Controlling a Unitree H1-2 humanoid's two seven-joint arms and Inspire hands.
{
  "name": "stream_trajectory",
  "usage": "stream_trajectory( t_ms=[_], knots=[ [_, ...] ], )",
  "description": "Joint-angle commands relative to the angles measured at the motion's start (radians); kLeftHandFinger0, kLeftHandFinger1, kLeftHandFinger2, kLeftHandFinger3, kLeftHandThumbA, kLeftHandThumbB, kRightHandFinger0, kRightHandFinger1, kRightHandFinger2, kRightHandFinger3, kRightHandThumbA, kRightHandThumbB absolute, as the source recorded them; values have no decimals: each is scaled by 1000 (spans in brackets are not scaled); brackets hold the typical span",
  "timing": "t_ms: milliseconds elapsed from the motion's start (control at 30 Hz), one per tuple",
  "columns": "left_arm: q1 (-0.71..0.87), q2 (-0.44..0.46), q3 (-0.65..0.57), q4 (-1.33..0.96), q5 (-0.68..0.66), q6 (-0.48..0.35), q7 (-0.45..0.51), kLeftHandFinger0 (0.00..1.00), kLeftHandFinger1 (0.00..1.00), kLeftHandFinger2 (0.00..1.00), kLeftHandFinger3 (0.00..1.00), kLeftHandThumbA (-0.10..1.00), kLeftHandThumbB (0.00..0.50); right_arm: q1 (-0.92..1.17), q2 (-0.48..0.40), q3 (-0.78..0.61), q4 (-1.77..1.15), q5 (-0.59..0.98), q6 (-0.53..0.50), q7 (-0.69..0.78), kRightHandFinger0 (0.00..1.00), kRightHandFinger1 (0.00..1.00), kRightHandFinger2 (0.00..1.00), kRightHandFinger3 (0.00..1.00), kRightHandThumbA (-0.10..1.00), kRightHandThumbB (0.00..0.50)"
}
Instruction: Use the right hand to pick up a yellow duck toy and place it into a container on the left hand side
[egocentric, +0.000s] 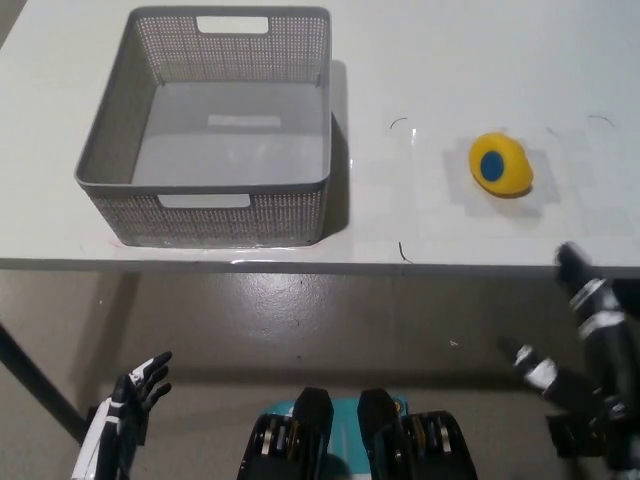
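A yellow duck toy (500, 164) with a blue round patch lies on the white table (420, 60) at the right. A grey mesh basket (120, 160) stands on the table's left part, with nothing in it. My black right hand (585, 330) reaches over the table's front edge at the lower right, fingers apart, holding nothing, well short of the duck. My white left hand (125, 405) rests low at the bottom left, below the table, with its fingers spread.
The table's front edge (320, 265) runs across the picture above my left hand and behind my right hand. Grey floor shows below it. A dark table leg (35, 385) slants at the lower left.
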Motion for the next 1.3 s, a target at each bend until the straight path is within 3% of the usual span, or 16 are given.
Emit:
stream_trajectory(
  t_ms=[0,133,200,300,333,433,500,700,900,1000,1267],
  knots=[
    [-10,13,3,-22,-15,-41,-18,1000,1000,1000,1000,1000,257,-127,-47,-51,-85,-116,72,-43,1000,1000,1000,1000,836,291],
    [-9,17,4,-19,-21,-42,-22,1000,1000,1000,1000,1000,257,-259,-102,-64,-83,-170,233,-16,1000,1000,1000,1000,839,328],
    [-6,18,5,-25,-22,-34,-22,1000,1000,1000,1000,1000,256,-317,-137,-56,-70,-188,295,12,1000,1000,1000,1000,809,291],
    [-4,19,5,-36,-22,-23,-20,1000,1000,1000,1000,1000,253,-441,-195,-35,-24,-180,407,64,1000,1000,1000,1000,733,278],
    [-6,21,5,-34,-19,-26,-20,1000,1000,1000,1000,1000,251,-508,-223,-16,22,-218,446,85,1000,1000,1000,1000,786,326],
    [-6,25,5,-30,-14,-33,-21,1000,1000,1000,1000,1000,249,-650,-274,39,159,-285,491,116,1000,1000,1000,1000,845,347],
    [-2,26,6,-33,-15,-29,-21,1000,1000,1000,1000,1000,247,-725,-305,86,267,-309,473,140,1000,1000,1000,1000,878,344],
    [5,25,7,-38,-13,-26,-18,1000,1000,1000,1000,1000,210,-954,-338,221,634,-341,478,207,1000,1000,1000,1000,879,448],
    [7,28,3,-44,-2,-17,-17,1000,1000,1000,1000,1000,164,-1118,-320,304,937,-345,444,221,1000,1000,1000,1000,881,470],
    [10,28,2,-46,-2,-14,-16,1000,1000,1000,1000,1000,204,-1193,-305,336,1090,-338,421,233,1000,1000,1000,1000,931,497],
    [10,30,7,-44,2,-28,-12,1000,1000,1000,1000,1000,207,-1310,-270,408,1372,-345,371,215,1000,1000,1000,1000,923,500]
  ],
)
